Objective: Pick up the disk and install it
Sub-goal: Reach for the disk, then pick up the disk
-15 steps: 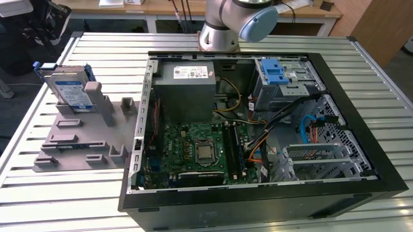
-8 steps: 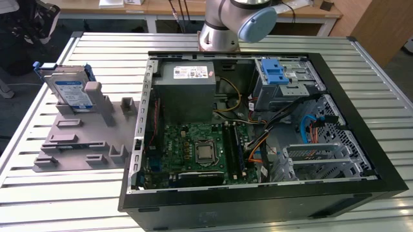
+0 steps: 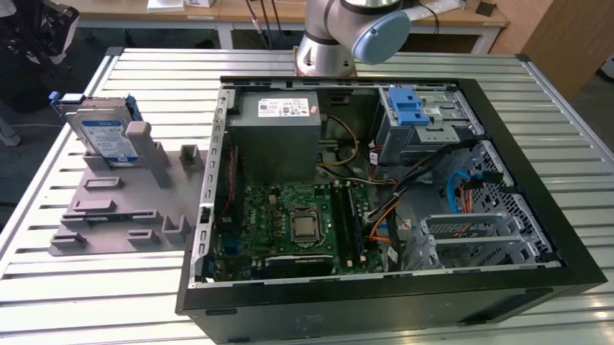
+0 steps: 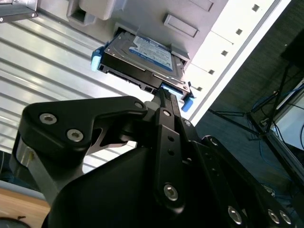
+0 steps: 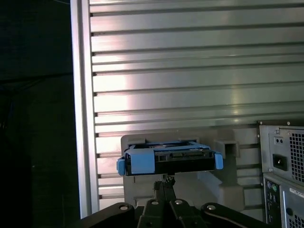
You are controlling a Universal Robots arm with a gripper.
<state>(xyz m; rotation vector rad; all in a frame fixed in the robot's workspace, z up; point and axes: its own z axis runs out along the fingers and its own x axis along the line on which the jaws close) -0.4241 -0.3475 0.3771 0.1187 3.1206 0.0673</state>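
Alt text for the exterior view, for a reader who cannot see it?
An open computer tower lies on its side on a slatted metal table, its motherboard, power supply and drive cage exposed. At the exterior view's left, the disk in its blue carrier stands on edge in a grey fixture. The robot arm's base stands beyond the tower.

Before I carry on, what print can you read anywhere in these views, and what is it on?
Label on the disk: blue and white with lines of print, too small to read; in the second wrist view it is also not legible.
White sticker on the power supply box: print too small to read.
Motherboard: markings too small to read.
No text can be quoted.
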